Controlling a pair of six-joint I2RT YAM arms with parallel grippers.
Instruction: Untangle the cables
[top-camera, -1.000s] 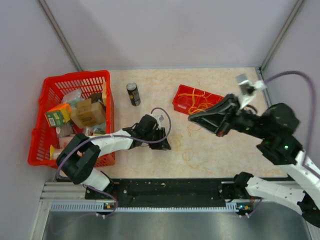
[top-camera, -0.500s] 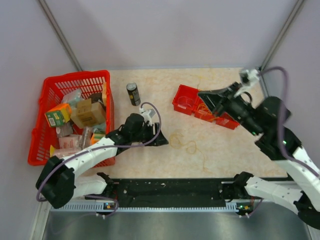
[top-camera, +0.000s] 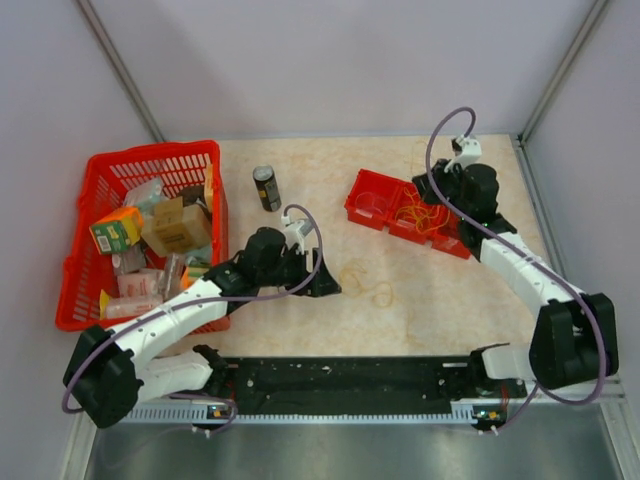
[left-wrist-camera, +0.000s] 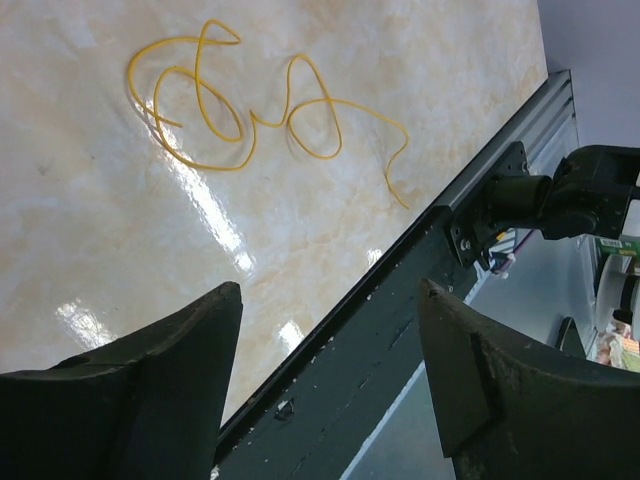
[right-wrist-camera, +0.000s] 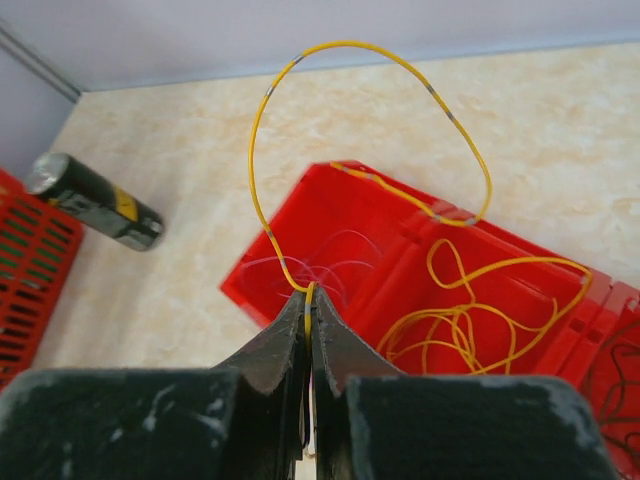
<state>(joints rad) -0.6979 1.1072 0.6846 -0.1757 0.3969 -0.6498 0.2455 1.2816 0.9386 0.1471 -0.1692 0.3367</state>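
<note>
My right gripper is shut on a thin yellow cable that arcs up and over to a free end above a red bin. The bin's middle compartment holds several more yellow cables. The left one holds pale wires and the right one dark wires. In the top view the right gripper is over the bin. A loose yellow cable curls on the table, also seen from above. My left gripper is open and empty just left of it.
A red basket full of packages stands at the left. A dark can stands on the table left of the bin, and shows in the right wrist view. A black rail runs along the table's near edge.
My right arm has swung back and right from above the table's middle to over the red bin, carrying the yellow cable. My left gripper has risen and opened wider.
</note>
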